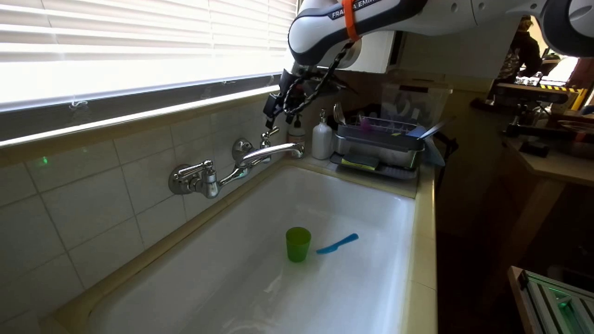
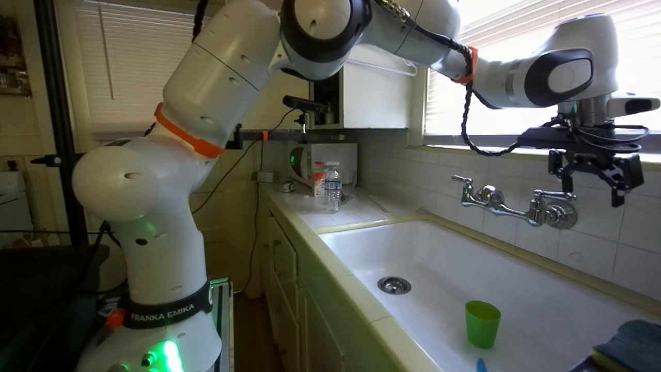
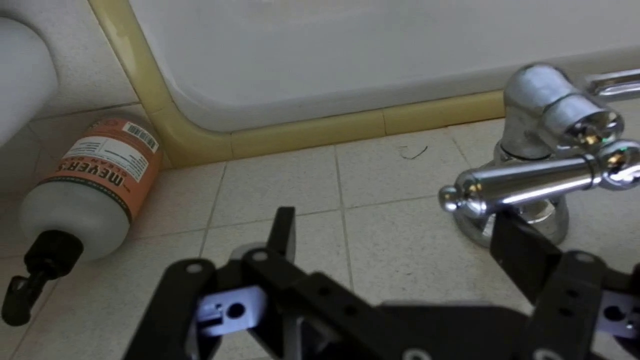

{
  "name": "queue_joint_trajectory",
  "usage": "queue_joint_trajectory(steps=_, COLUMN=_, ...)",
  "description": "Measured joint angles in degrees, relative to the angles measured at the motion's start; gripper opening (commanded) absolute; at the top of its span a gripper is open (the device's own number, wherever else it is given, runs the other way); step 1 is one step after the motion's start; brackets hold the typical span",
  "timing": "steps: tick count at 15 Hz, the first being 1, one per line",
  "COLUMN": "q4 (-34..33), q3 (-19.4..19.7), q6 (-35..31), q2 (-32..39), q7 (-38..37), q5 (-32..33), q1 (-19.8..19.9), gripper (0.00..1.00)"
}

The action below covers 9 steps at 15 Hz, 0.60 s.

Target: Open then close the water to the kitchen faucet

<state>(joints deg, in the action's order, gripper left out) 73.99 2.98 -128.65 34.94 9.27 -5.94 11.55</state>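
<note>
Two dark fingers (image 3: 284, 230) of the gripper (image 3: 396, 212) stand wide apart with nothing between them, one out over the tiled wall (image 3: 280, 182), its mate with the tip just beside or under a chrome lever handle (image 3: 537, 181) (whether they touch, I cannot tell). That lever sits on the end of the kitchen faucet (image 2: 511, 212) nearer the dish rack (image 1: 378, 140), and the whole fixture is mounted on the wall above the sink (image 1: 366, 287). No stream shows below the spout (image 1: 276, 149) in an exterior view, so the water looks off. I judge that the gripper is placed to turn this lever and that both halves, opening and then closing, are left to do; a finished cycle, though, would look much the same, and these pictures cannot rule it out. Glints on the sink's floor could be damp or mere reflection. No finger is near the matching lever (image 1: 194, 169) at the faucet's opposite end. Farther out, things seem to need no handling: a Meyer's pump bottle (image 3: 107, 170) and a white pump bottle (image 1: 321, 139) stand by the sink's corner, and a green cup (image 1: 298, 246) stands upright in the sink with a blue knife (image 1: 338, 244) lying just beside it.
</note>
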Motion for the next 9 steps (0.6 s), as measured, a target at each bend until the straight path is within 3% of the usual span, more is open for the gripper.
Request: queue_joint_trajectory(steps=9, q4=-4.3, q3=0.5, q6=9.8, q2=0.9, q7=-3.7, q5=0.8, q1=-0.2, gripper=1.0)
